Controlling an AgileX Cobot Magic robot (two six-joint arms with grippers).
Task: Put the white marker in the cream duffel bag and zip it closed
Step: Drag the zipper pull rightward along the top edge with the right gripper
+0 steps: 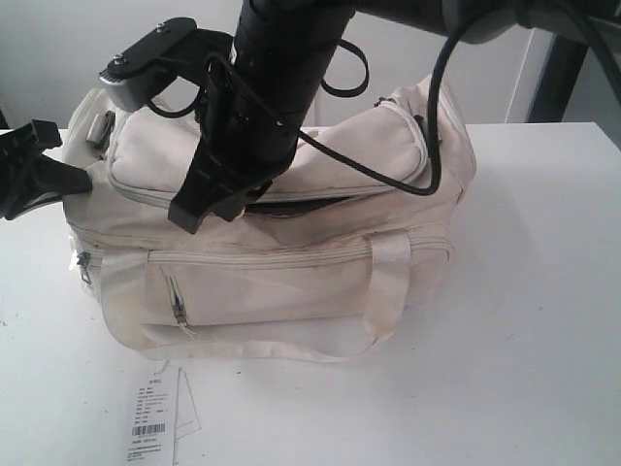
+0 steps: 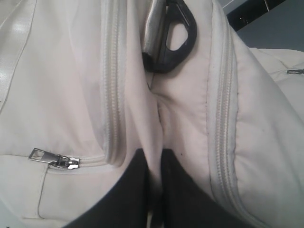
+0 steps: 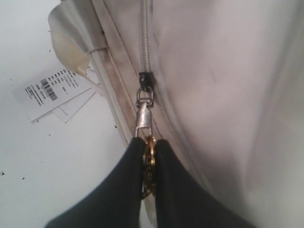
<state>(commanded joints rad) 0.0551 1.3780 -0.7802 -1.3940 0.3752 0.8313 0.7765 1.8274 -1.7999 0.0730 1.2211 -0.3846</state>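
The cream duffel bag (image 1: 291, 282) lies on the white table (image 1: 543, 320), and its top zip shows a dark gap (image 1: 301, 204). My right gripper (image 1: 209, 209) reaches down onto that zip. In the right wrist view the right gripper (image 3: 149, 142) is shut on the metal zipper pull (image 3: 143, 116) and its gold ring. At the bag's left end my left gripper (image 1: 73, 180) is shut on a pinched fold of cream fabric (image 2: 153, 142). The white marker is out of view.
A white barcode paper tag (image 1: 150, 427) lies on the table in front of the bag, also seen as tag (image 3: 50, 92). A black strap clip (image 2: 173, 40) and a side-pocket zipper pull (image 2: 52, 159) sit near the left gripper. A black cable (image 1: 427, 146) hangs over the bag.
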